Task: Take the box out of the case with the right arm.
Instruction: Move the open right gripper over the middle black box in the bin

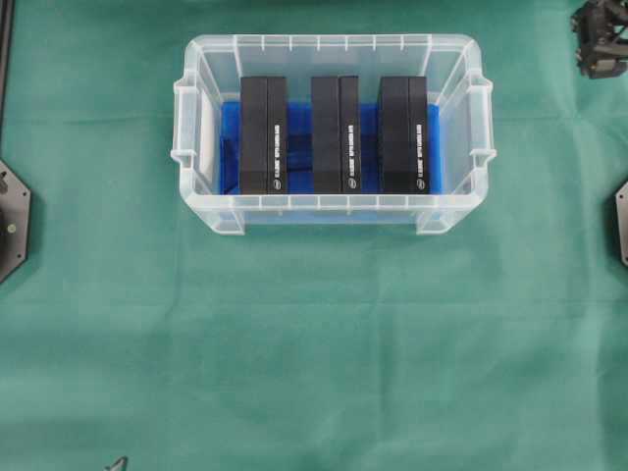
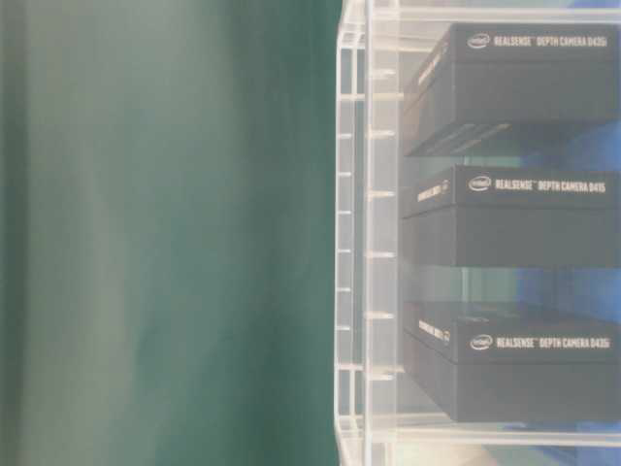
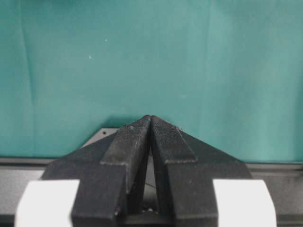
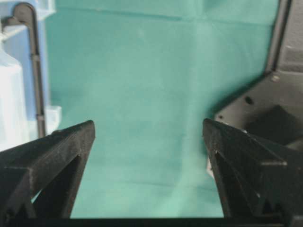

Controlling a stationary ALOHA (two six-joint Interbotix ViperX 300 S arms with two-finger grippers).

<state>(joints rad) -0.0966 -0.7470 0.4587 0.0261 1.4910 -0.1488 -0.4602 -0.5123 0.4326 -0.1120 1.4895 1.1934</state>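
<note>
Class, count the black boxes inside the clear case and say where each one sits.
3, side by side in the case: left box, middle box, right box. None seems hidden.

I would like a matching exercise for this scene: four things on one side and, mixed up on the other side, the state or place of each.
Things:
1. left gripper
2. right gripper
3. three black boxes
4. green cloth

States or places:
A. jaws wide apart, holding nothing
B. covers the table
C. fingertips touching, holding nothing
D. side by side in the clear case

Pairs: 1-C, 2-A, 3-D, 4-B
</note>
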